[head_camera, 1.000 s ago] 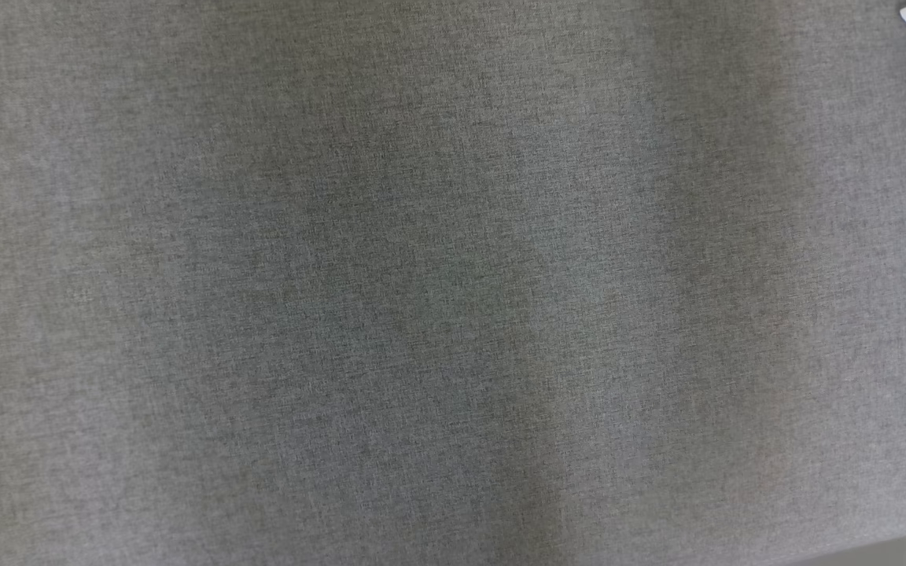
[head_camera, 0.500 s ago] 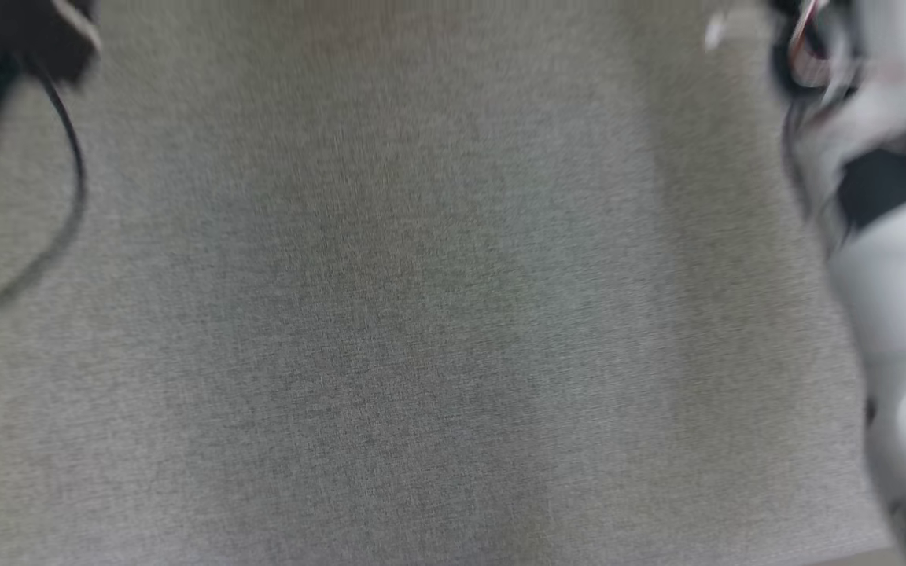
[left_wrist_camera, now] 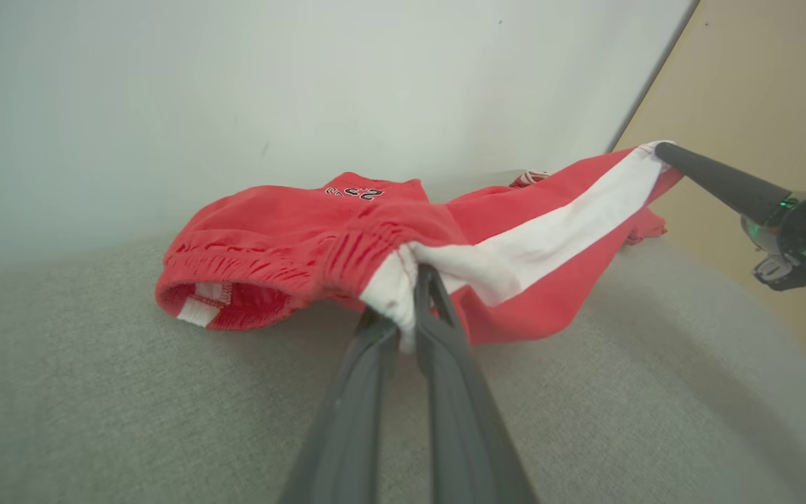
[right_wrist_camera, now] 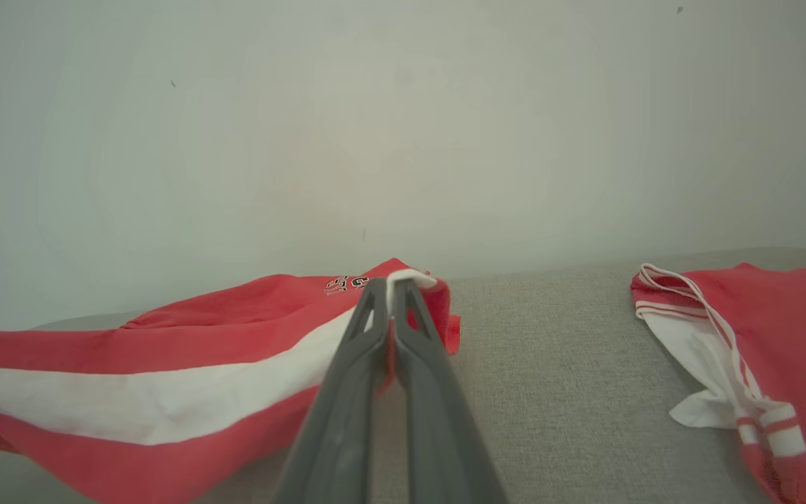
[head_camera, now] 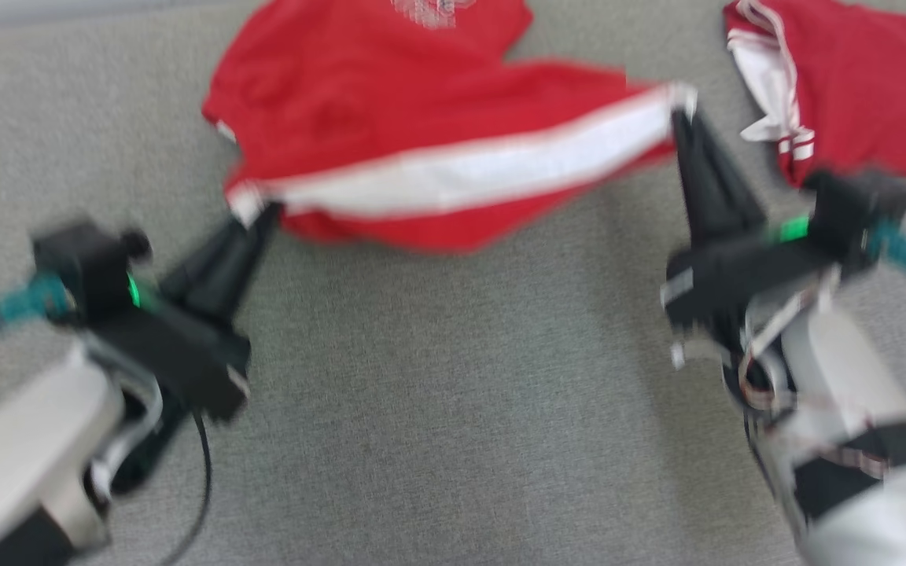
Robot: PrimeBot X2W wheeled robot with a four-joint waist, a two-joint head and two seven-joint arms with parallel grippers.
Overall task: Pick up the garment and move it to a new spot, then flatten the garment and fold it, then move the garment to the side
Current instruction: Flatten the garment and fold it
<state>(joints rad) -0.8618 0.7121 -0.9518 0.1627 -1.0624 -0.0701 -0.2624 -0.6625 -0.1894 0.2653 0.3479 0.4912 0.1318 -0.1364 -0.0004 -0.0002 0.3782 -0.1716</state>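
The garment is a pair of red shorts with a white side stripe, its far part lying on the grey cloth table. My left gripper is shut on the waistband end of the stripe. My right gripper is shut on the hem end. The striped edge hangs stretched between the two grippers, lifted off the table. In the left wrist view the right gripper shows at the far end of the garment.
A second red garment with white trim lies at the table's far right, also seen in the right wrist view. A pale wall rises behind the table. A black cable hangs by my left arm.
The head camera has tilted up: the earlier frames held bare grey table, then blurred arms. Now both grippers and the stretched red garment are in the picture.
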